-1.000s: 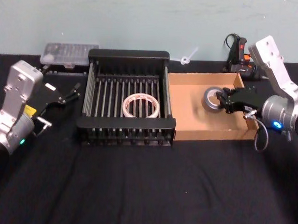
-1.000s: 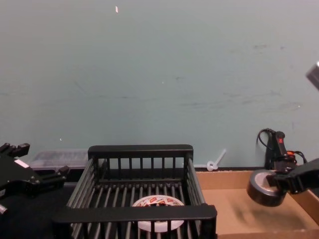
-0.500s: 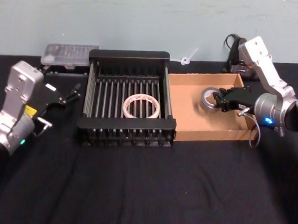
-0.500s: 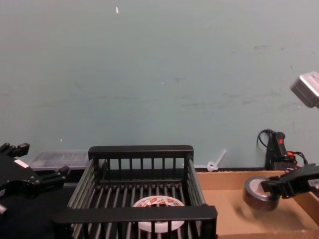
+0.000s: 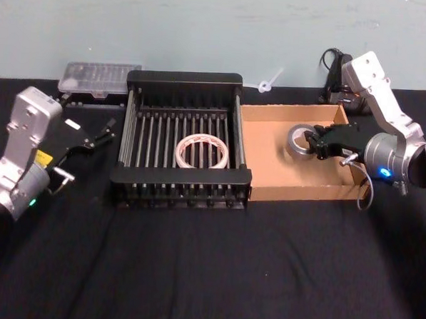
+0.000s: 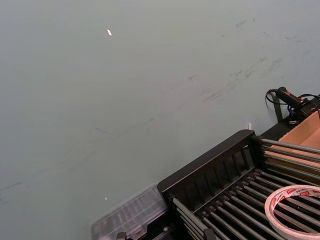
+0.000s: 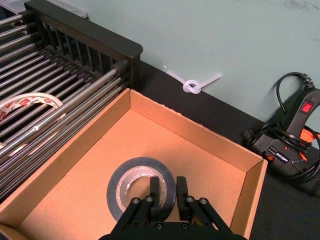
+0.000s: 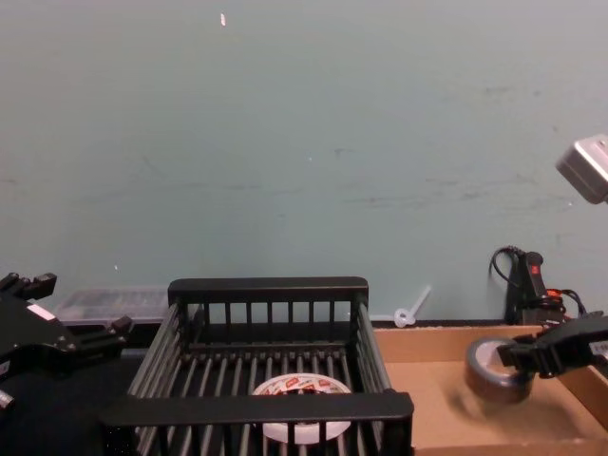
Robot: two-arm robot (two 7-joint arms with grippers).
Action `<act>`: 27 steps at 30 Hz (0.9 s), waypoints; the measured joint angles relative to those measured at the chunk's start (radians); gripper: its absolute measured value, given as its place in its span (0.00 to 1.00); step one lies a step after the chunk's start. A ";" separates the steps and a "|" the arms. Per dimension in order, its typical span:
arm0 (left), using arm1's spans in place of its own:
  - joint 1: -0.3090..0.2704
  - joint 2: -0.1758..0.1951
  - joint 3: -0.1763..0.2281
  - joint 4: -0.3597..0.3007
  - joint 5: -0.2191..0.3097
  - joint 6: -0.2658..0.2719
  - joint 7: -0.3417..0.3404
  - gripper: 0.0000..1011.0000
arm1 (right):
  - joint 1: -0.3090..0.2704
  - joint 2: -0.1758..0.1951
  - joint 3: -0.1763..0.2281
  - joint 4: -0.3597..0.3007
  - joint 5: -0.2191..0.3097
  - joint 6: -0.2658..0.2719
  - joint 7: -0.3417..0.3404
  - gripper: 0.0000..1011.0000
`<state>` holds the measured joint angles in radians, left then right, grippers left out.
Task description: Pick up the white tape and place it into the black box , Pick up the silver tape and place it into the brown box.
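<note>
The silver tape (image 5: 298, 139) (image 7: 135, 192) (image 8: 489, 370) is low inside the brown box (image 5: 304, 191) (image 7: 195, 137), near its middle. My right gripper (image 5: 312, 143) (image 7: 167, 192) (image 8: 518, 359) is shut on the roll's rim. The white tape (image 5: 201, 150) (image 6: 295, 210) (image 7: 25, 107) (image 8: 299, 389) lies flat on the slatted floor of the black box (image 5: 185, 78) (image 8: 266, 285). My left gripper (image 5: 100, 132) (image 8: 95, 337) hangs open and holds nothing, left of the black box.
A clear plastic case (image 5: 101, 76) lies behind the left arm. A black tool with a red switch (image 5: 339, 73) (image 7: 285, 145) and a white cable tie (image 5: 268, 82) lie behind the brown box. Black cloth covers the table in front.
My right gripper has lowered the silver tape into the brown box and shifted it slightly left, mostly in the first half second. The left arm and the white tape have not moved.
</note>
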<state>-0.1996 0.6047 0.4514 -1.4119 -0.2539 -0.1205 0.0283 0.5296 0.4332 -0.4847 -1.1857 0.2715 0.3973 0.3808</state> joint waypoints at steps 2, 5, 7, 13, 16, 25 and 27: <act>0.000 0.000 0.000 0.000 0.000 0.000 0.000 0.99 | -0.001 0.001 0.000 -0.001 0.001 0.000 0.000 0.25; 0.000 0.000 0.000 0.000 0.000 0.000 0.000 0.99 | -0.001 0.001 0.001 -0.002 0.001 0.001 0.000 0.32; 0.000 0.000 0.000 0.000 0.000 0.000 0.000 0.99 | -0.002 0.001 0.001 -0.003 0.002 0.001 -0.001 0.40; 0.000 0.000 0.000 0.000 0.000 0.000 0.000 0.99 | -0.002 0.002 0.001 -0.004 0.003 0.002 -0.001 0.56; 0.000 0.000 0.000 0.000 0.000 0.000 0.000 0.99 | -0.002 0.002 0.001 -0.004 0.003 0.002 -0.001 0.66; 0.000 0.000 0.000 0.000 0.000 0.000 0.000 0.99 | -0.003 0.003 0.001 -0.005 0.004 0.003 -0.001 0.93; 0.000 0.000 0.000 0.000 0.000 0.000 0.000 0.99 | -0.003 0.003 0.001 -0.006 0.004 0.003 -0.001 0.99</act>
<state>-0.1995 0.6047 0.4514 -1.4119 -0.2539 -0.1205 0.0283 0.5262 0.4362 -0.4838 -1.1914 0.2752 0.4001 0.3794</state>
